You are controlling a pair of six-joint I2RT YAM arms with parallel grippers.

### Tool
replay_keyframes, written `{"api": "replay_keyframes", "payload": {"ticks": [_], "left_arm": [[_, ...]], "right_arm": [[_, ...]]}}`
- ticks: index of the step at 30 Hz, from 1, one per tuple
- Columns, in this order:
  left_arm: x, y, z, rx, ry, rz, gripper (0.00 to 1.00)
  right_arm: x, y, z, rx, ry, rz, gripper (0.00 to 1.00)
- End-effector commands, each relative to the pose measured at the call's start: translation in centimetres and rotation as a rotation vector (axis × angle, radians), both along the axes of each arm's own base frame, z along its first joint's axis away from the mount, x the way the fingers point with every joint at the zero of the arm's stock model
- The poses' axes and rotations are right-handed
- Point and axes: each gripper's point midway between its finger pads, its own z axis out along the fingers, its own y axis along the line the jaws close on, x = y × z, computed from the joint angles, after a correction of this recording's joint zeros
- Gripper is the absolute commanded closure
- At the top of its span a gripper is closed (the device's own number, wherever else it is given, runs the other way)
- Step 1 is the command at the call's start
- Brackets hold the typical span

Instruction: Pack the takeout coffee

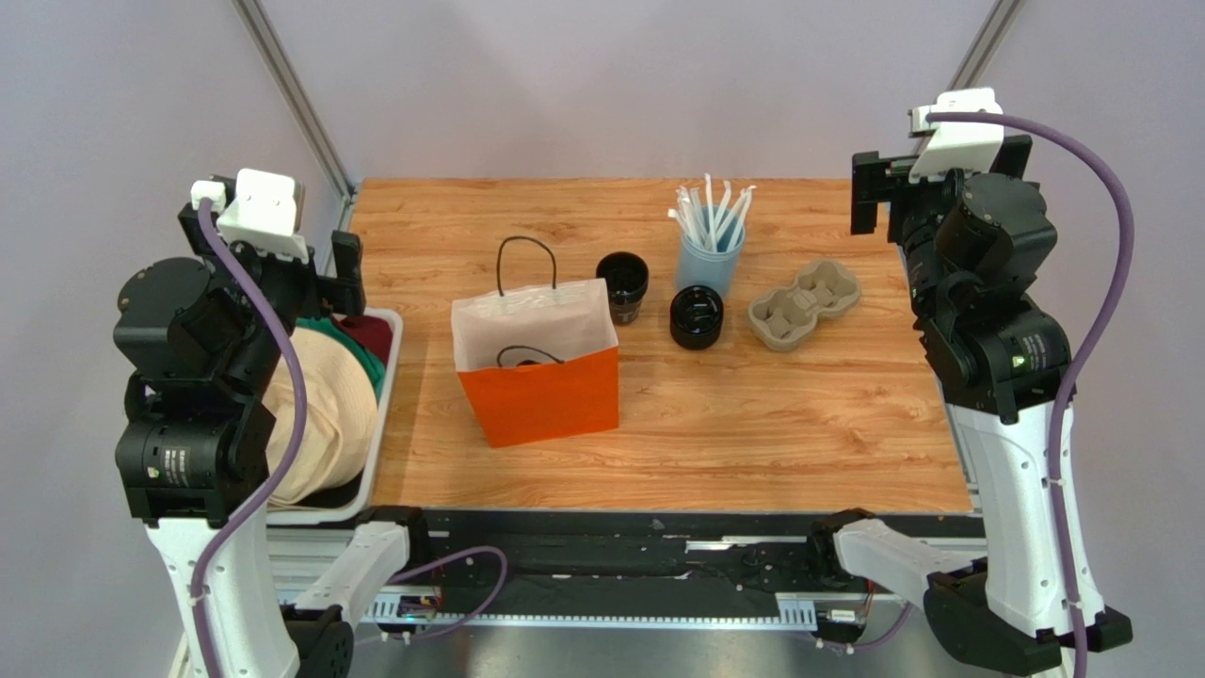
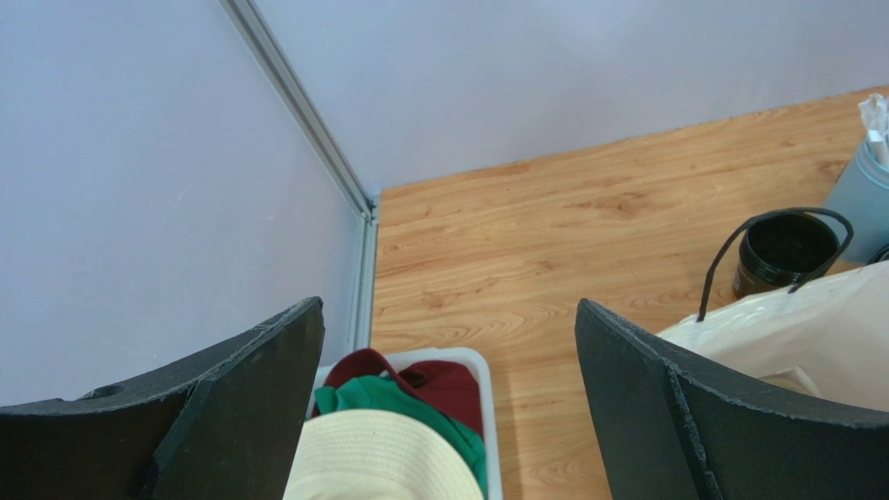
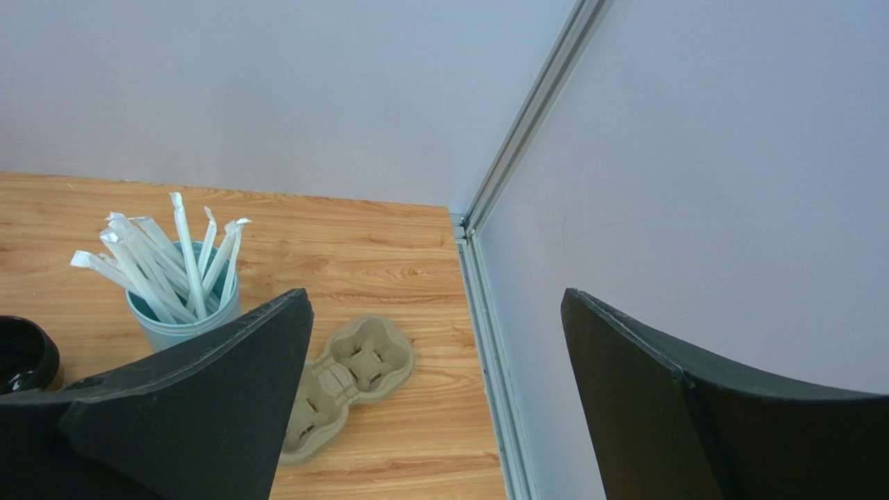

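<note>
Currently left jaws, right jaws wide open, empty; takeout coffee (image 1: 623, 283) beside orange bag (image 1: 545, 396), well apart from both

Dark round cup (image 1: 623, 283): upright, top open, no lid on it, inside dark. It stands on the wooden table (image 1: 792, 424), just behind the right rear corner of the orange bag (image 1: 545, 396). Black round lid (image 1: 696, 315): apart from the cup, to its right and slightly nearer, just in front of the blue straw cup (image 1: 710, 262). Whether anything sits under the lid is unclear.
</note>
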Motion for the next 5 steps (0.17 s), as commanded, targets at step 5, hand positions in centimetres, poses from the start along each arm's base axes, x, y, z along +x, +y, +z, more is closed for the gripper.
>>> {"api": "replay_keyframes", "payload": {"ticks": [5], "left_arm": [[-0.12, 0.13, -0.21, -0.014, 0.004, 0.009, 0.01]], "right_arm": [[-0.39, 0.02, 1.25, 0.032, -0.046, 0.004, 0.02]]}}
